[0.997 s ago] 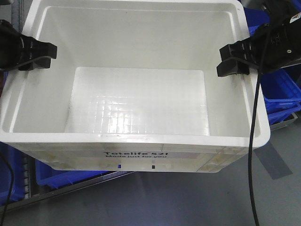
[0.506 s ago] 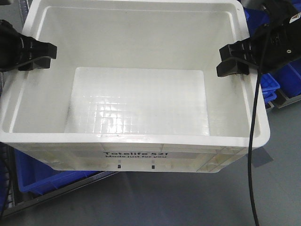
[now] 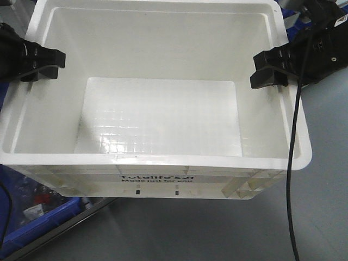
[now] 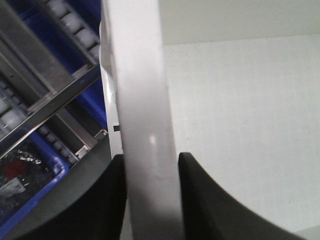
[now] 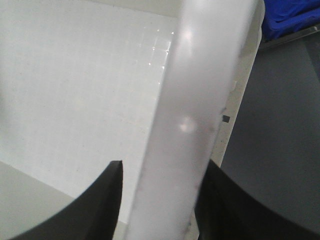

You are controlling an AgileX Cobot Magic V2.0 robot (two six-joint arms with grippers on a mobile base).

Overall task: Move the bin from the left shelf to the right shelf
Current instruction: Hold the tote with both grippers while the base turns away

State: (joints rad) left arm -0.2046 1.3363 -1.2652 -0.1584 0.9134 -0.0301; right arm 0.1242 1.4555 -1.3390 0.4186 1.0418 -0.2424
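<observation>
Front overhead; wrists seemingly pressed against bin (image 3: pixel 163 54).

Blue bin (image 3: pixel 51 217) at lower left, grey floor (image 3: pixel 217 231), metal roller rack (image 4: pixel 55 97), second blue bin (image 5: pixel 292 15) at upper right

A smooth grey floor (image 3: pixel 217 234) fills the near and right side, catching soft glare. At near left, a blue bin (image 3: pixel 51 217) sits beside a metal roller rack (image 4: pixel 50 95). Another blue container (image 5: pixel 295 15) shows far right.
</observation>
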